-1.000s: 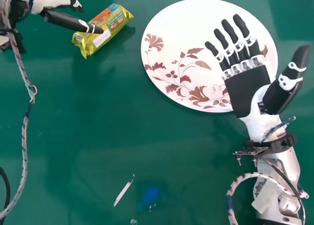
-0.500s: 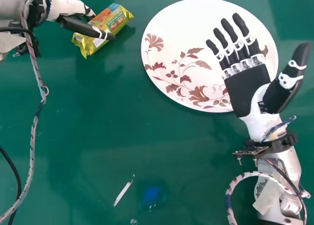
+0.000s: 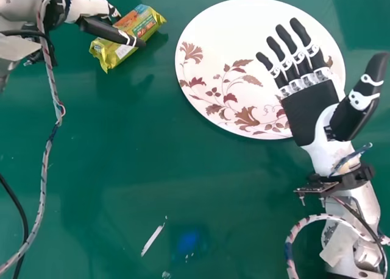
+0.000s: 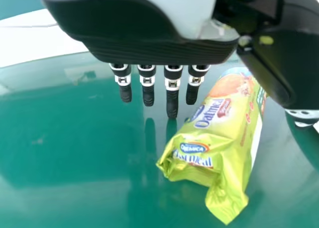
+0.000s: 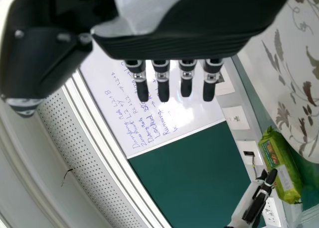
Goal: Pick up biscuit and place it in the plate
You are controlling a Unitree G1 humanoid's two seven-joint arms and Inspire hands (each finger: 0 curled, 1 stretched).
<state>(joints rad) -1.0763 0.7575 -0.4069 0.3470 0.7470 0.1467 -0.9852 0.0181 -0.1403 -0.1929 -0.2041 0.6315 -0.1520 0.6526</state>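
We see the left hand [image 3: 100, 28] coming in from the head view's left side, its thumb reaching over the biscuit packet. In the left wrist view, the left hand [image 4: 172, 101] has straight fingers, slightly apart, with the thumb off to the other side and the packet lying between; it isn't pinching anything. Whether the thumb touches the wrapper, we can't tell.

Right hand [image 3: 309, 111]: palm up, fingers straight and fanned, thumb swung wide, above the plate's right part. Contact with the plate, can't tell.

Our count: two hands, one biscuit packet [image 3: 143, 23], one plate [image 3: 210, 53]. The packet lies slantwise on the green table [image 3: 122, 169], left of the plate and apart from it. The plate is round, white, with brown-red flowers.

In the way: the right hand covers part of the plate, and the left thumb crosses the packet.

Around: we note one braided cable [image 3: 44, 169] and one black cable [image 3: 23, 215] at the head view's left, another braided one [image 3: 292, 236] by the right forearm, and a white streak [image 3: 152, 239] on the table. Right wrist view adds a whiteboard [image 5: 114, 113] with handwriting and a green panel [image 5: 194, 173].
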